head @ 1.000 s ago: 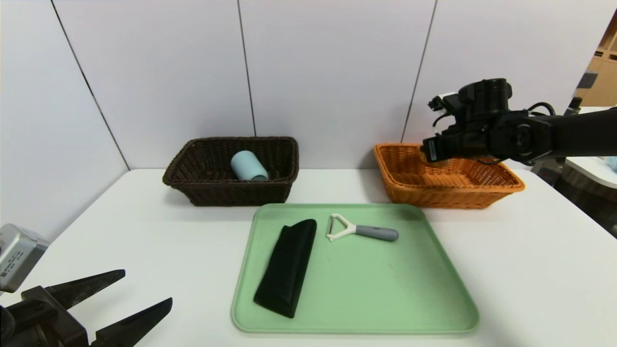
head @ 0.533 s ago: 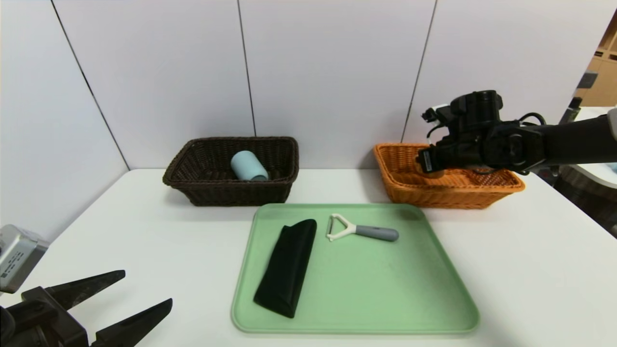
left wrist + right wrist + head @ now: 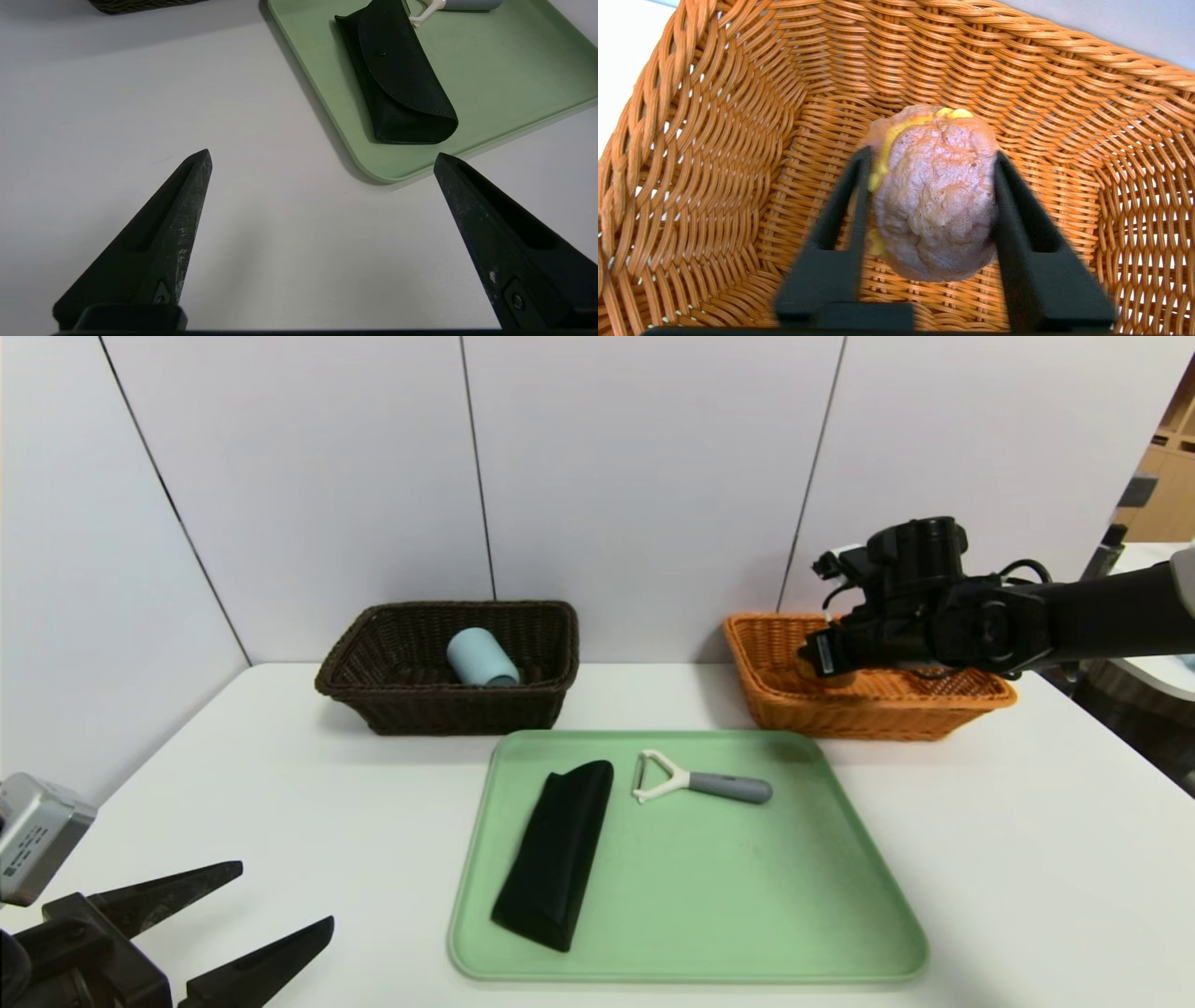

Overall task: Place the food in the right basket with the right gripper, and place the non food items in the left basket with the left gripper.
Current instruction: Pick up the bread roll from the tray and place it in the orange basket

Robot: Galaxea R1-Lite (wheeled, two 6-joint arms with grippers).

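The round bun with pinkish-brown crust and yellow filling [image 3: 934,196] sits between the two black fingers of the right claw [image 3: 929,163], low inside the orange-tan woven wicker basket [image 3: 714,140] at the counter's far right. Both fingers lie against the bun's sides, though whether they grip firmly or are loosening cannot be told. The step in hand looks like the drop of the food. Next, the fingers should part fully so the bun settles on the weave, then the arm should lift clear of the flared rim.

Across the white counter [image 3: 280,784], the dark brown wicker basket [image 3: 448,709] already holds the blue-grey plastic cup [image 3: 481,658]. On the green tray [image 3: 747,896] lie the long black folded fabric pouch [image 3: 555,854] and, just beside it, the white Y-head peeler with grey handle [image 3: 700,782]. The left claw [image 3: 322,158] hangs near the counter's front left, fingers wide apart and empty; the pouch is likely its nearest pick.
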